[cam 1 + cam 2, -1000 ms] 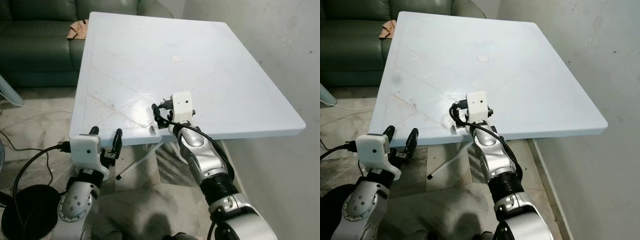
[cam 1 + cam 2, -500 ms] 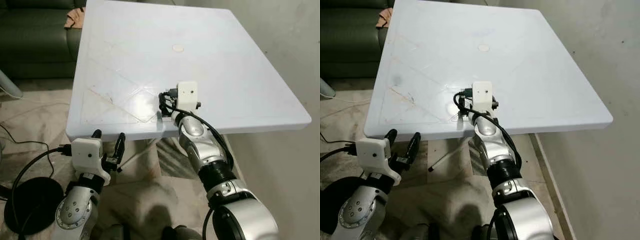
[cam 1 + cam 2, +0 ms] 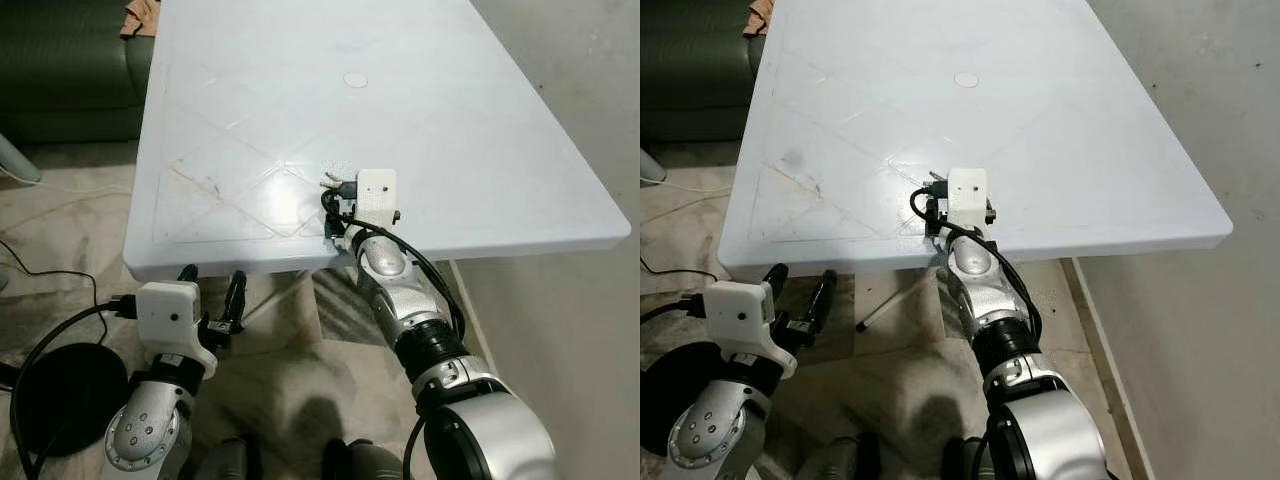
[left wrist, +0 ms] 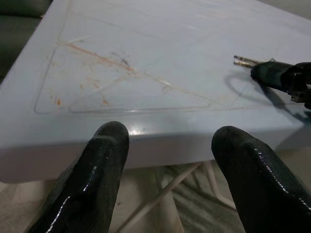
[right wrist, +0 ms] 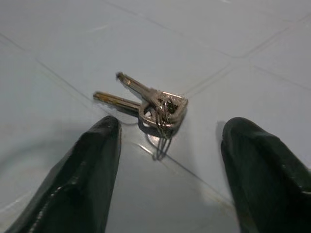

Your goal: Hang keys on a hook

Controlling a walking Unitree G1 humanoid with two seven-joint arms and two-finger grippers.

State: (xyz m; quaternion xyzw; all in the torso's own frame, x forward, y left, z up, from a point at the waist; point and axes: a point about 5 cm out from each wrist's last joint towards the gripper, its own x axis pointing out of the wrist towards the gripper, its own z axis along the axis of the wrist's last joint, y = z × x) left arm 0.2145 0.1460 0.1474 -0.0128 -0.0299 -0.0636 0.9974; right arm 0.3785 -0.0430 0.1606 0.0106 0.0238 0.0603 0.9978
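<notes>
Two silver keys (image 5: 150, 104) on a ring lie flat on the white plastic table (image 3: 450, 120), near its front edge; from the head they are a small glint (image 3: 335, 177). My right gripper (image 5: 172, 127) is low over the table and open, its black fingers (image 5: 87, 165) either side of the keys and just short of them. It sits to the left of its white wrist box (image 3: 377, 194). My left gripper (image 3: 212, 276) is open and empty, in front of the table's front edge (image 4: 160, 141).
A dark green sofa (image 3: 60, 70) with a tan cloth (image 3: 140, 18) stands behind the table on the left. A grey wall (image 3: 580, 110) runs close along the right. A black round base (image 3: 50, 395) and cable lie on the floor at left; table legs (image 3: 290, 295) show underneath.
The camera has moved closer over the table. My right gripper has reached further onto the table, up to the keys. My left gripper now sits a little lower than before.
</notes>
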